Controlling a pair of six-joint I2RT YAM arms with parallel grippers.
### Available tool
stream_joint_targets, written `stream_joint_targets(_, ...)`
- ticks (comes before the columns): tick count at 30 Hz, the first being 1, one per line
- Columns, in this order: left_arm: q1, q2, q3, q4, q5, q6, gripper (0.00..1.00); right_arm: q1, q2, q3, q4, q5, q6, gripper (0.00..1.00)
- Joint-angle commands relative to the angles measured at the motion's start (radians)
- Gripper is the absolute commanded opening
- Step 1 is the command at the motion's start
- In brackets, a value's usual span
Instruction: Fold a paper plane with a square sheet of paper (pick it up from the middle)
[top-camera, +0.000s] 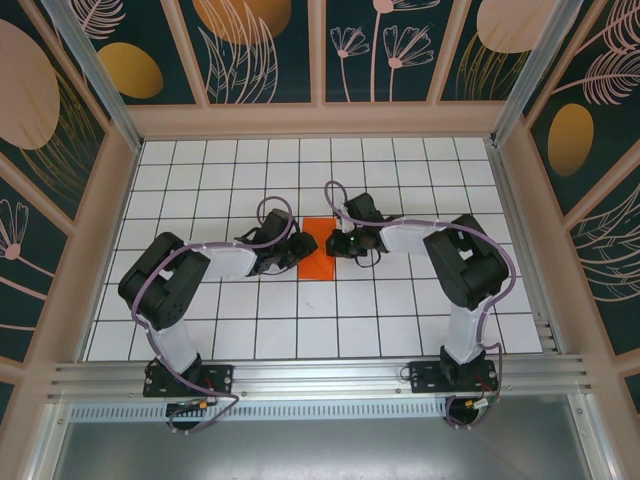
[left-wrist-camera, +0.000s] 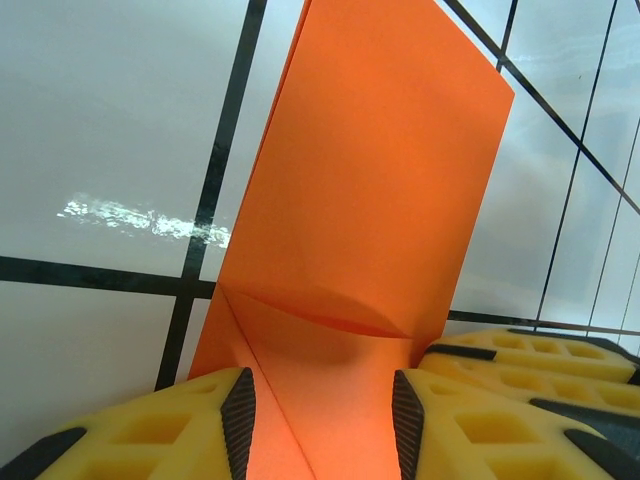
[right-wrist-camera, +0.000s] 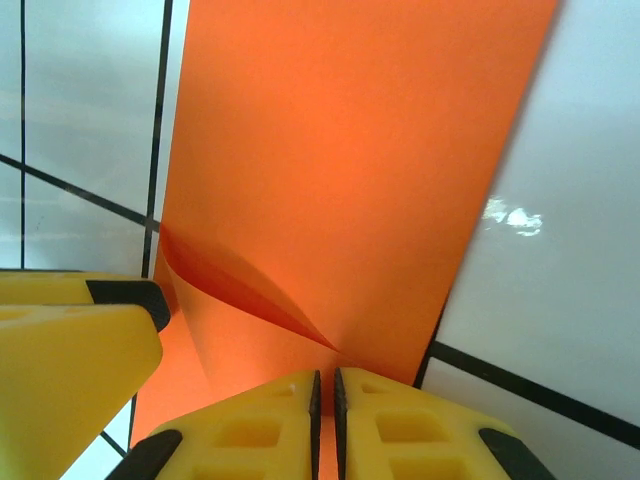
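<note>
Right gripper (right-wrist-camera: 326, 390) is slightly open at the square sheet of paper (right-wrist-camera: 350, 180) lying just ahead, left gripper (left-wrist-camera: 322, 400) sits half open around it.

top view looks down; both close wrist views share orange paper (top-camera: 318, 250).

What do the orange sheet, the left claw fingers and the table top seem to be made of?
The orange sheet: thin matte paper; it holds a crease and curls.
The left claw fingers: likely moulded yellow plastic with pocketed faces, and black rubbery pads.
The table top: glossy white, perhaps laminate; it reflects a light.
</note>
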Motion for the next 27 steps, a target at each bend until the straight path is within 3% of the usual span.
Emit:
stream_joint_targets(1,-0.006,0.003,0.02,-0.01,0.002,-0.006,0.42,-0.024,0.0,-0.029,0.023,0.011,0.029,0.16)
stream_joint_targets(10,-0.006,0.021,0.03,0.012,0.035,-0.013,0.42,-0.024,-0.014,-0.046,0.044,-0.004,0.04,0.16)
stream_joint_targets(27,-0.005,0.056,0.059,0.045,0.053,0.004,0.21,-0.024,-0.008,-0.044,0.042,-0.019,0.04,0.16)
